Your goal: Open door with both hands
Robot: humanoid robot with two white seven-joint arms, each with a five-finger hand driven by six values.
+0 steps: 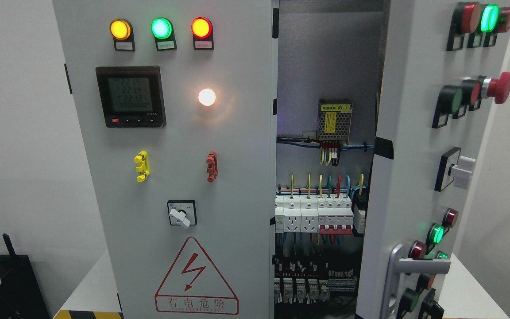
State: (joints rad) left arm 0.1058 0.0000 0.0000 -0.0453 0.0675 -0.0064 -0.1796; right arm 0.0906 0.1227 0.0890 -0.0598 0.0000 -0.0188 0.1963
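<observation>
The cabinet (171,177) fills the view, its left door (171,133) shut and its right door (410,177) swung well open, edge-on at the right. Neither robot hand is in view (so finger state cannot be told). The right door's handle (414,266) lies low right, its lever horizontal. The warning triangle (196,277) reads "有电危险".

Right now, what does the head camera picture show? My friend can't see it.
A grey electrical cabinet with its right door swung open, showing wires and switches inside. The left door is shut, with four glowing lights and a meter. No robot hands show.
</observation>
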